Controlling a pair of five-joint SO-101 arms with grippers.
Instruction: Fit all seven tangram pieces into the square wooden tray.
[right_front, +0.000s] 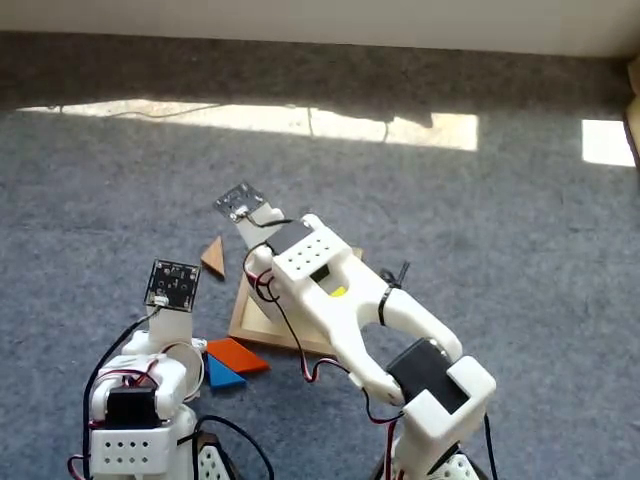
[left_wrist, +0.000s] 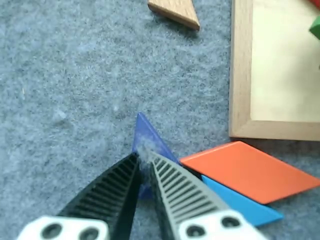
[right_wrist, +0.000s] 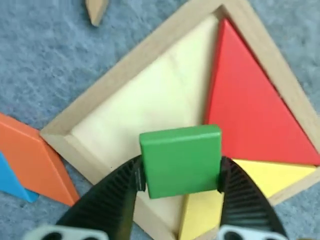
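My right gripper (right_wrist: 180, 172) is opening around a green square (right_wrist: 180, 157) over the square wooden tray (right_wrist: 125, 65). A red triangle (right_wrist: 250, 120) and a yellow triangle (right_wrist: 260, 177) lie in the tray. On the carpet beside the tray's corner my left gripper (left_wrist: 144, 162) is shut on nothing just above a blue triangle (left_wrist: 147, 137). An orange parallelogram (left_wrist: 250, 170) lies beside that triangle. A plain wooden triangle (left_wrist: 175, 10) lies farther off. In the high view the right arm (right_front: 320, 270) covers most of the tray (right_front: 250, 315).
Everything rests on grey carpet (right_front: 480, 220), with a sunlit strip (right_front: 300, 120) along the far side. The wooden triangle (right_front: 212, 257) lies left of the tray, and the orange parallelogram (right_front: 238, 355) and blue triangle (right_front: 222, 373) lie at its near left corner.
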